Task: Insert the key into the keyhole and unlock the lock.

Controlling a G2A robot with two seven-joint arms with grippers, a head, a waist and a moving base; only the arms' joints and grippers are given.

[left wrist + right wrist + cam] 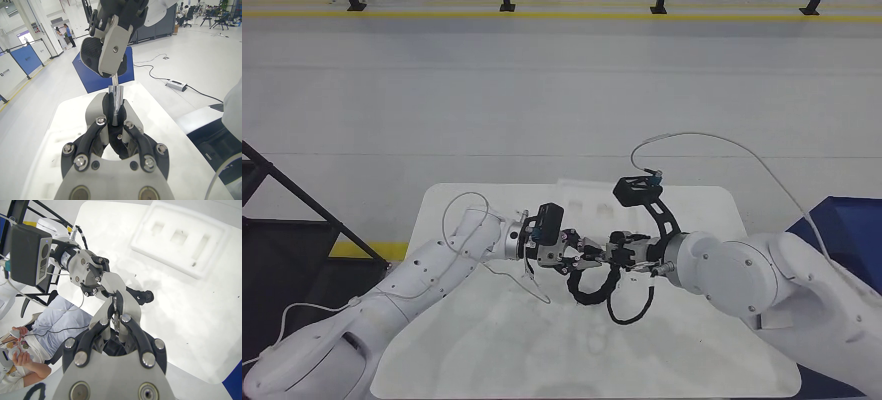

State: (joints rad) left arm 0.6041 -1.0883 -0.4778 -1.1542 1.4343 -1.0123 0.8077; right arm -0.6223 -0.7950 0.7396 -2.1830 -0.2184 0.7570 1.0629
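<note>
Above the middle of the white table (492, 340) both grippers meet tip to tip. My left gripper (113, 106) (578, 252) is shut on the lock's chrome cylinder (117, 98), which points at the other gripper. The lock's black cable (592, 292) hangs in a loop below; a stretch of black cable (140, 294) shows past the fingers. My right gripper (115, 297) (105, 73) is shut on the key (115, 317). The key's metal blade (115, 80) runs from that gripper into the cylinder's end.
A white foam tray (179, 241) (587, 200) with rectangular recesses lies at the table's far side. A blue panel (105, 75) stands beyond the table's edge. Bare tabletop lies below and in front of the grippers.
</note>
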